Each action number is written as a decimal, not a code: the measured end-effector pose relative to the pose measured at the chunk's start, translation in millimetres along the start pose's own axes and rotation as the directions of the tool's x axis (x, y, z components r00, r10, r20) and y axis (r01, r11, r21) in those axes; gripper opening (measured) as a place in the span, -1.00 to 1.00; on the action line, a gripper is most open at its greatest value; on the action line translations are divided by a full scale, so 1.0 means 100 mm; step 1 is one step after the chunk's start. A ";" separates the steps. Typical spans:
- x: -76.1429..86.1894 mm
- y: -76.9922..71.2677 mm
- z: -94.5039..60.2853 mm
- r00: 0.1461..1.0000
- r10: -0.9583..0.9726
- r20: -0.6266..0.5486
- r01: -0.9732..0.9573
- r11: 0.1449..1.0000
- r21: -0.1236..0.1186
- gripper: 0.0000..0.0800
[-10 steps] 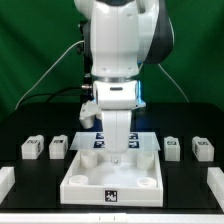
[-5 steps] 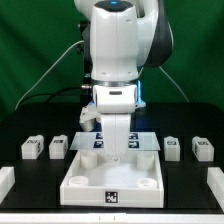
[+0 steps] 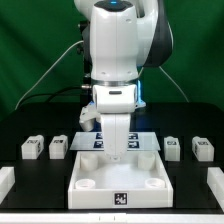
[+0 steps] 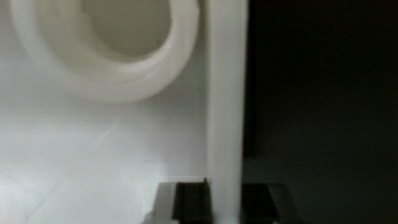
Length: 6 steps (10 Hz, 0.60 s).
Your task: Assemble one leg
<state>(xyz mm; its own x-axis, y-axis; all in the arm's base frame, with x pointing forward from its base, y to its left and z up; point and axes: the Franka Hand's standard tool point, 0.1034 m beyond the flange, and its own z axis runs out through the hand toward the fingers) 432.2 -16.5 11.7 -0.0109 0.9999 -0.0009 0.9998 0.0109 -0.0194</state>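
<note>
Several legs lie on the black table in the exterior view, small white tagged posts: two on the left [image 3: 32,148] [image 3: 58,147] and two on the right [image 3: 172,147] [image 3: 203,149]. My gripper [image 3: 118,154] is down at the far rim of the large white tray [image 3: 120,185], apart from every leg. In the wrist view my gripper [image 4: 226,202] has its dark fingers [image 4: 192,204] on either side of the tray's raised rim [image 4: 226,100], shut on it. A round socket [image 4: 111,45] of the tray shows beside the rim. No leg shows in the wrist view.
The marker board [image 3: 96,140] lies behind the tray, partly hidden by my arm. White parts stand at the front left [image 3: 5,181] and front right [image 3: 215,181] edges. A green backdrop closes the back.
The tray has slid toward the exterior view's right and slightly forward, with my gripper on its far rim. The legs have not moved.
</note>
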 end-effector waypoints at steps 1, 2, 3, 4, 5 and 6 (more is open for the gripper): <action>0.00 0.00 0.00 1.000 0.000 0.000 0.000 1.000 0.000 -0.85; 0.00 0.00 0.00 1.000 0.000 0.000 0.000 1.000 0.000 -0.85; 0.00 0.00 0.00 1.000 0.000 0.000 0.000 1.000 0.000 -0.85; 0.00 0.00 0.00 1.000 0.000 0.000 0.000 1.000 0.000 -0.85; 0.00 0.00 0.00 1.000 0.000 0.000 0.000 1.000 0.000 -0.85; 0.04 0.03 0.00 1.000 0.022 -0.002 -0.022 1.000 -0.001 -0.85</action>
<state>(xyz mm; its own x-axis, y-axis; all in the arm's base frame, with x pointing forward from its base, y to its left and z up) 435.1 -12.2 11.3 0.0109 0.9999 0.0007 0.9998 -0.0109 -0.0181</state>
